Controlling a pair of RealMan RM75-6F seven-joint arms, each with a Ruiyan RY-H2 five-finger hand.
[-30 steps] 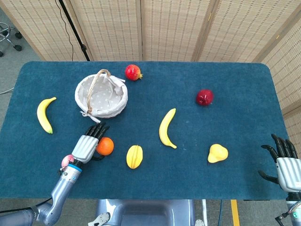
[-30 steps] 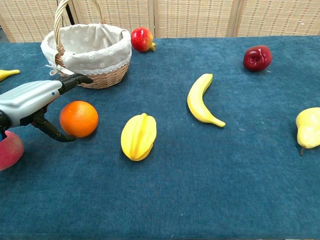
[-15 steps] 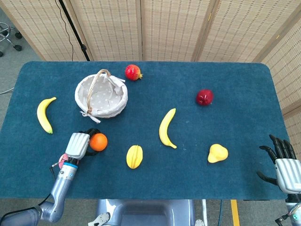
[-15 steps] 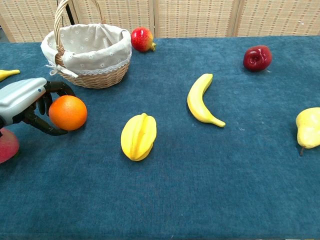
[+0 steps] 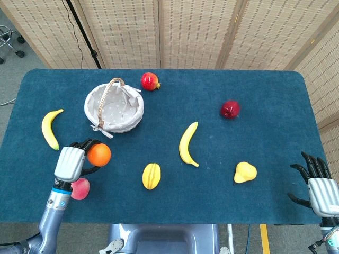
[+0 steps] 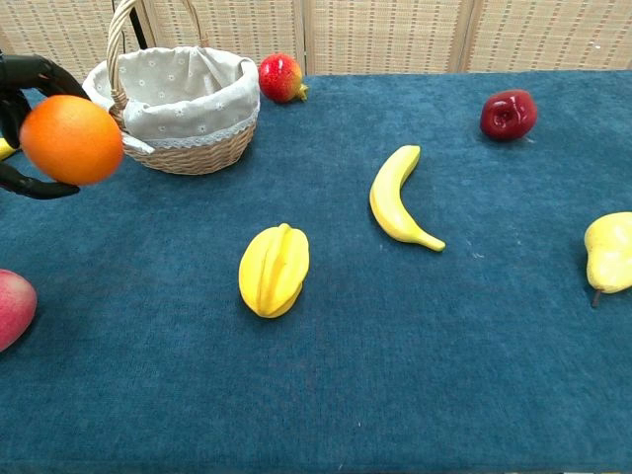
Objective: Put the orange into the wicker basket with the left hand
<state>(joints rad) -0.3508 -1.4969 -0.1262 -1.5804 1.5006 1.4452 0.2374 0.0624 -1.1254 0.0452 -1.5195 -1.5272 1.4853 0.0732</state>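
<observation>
- Looking down from the head camera, I see my left hand (image 5: 70, 163) gripping the round orange (image 5: 99, 155), at seven o'clock from the cloth-lined wicker basket (image 5: 114, 107); my right hand (image 5: 321, 186) holds nothing, fingers apart.
- Checking the chest view, the orange (image 6: 71, 139) hangs above the blue cloth, dark fingers (image 6: 30, 71) wrapped around it, at nine o'clock beside the basket (image 6: 178, 104).

The light is bright and even, coming from above. Shadows are soft and small, tucked right under each fruit. Nothing shines or glares on the blue table (image 5: 222, 180). Both pictures are sharp. In the chest view the left hand (image 6: 25, 109) is cut off at the edge.
</observation>
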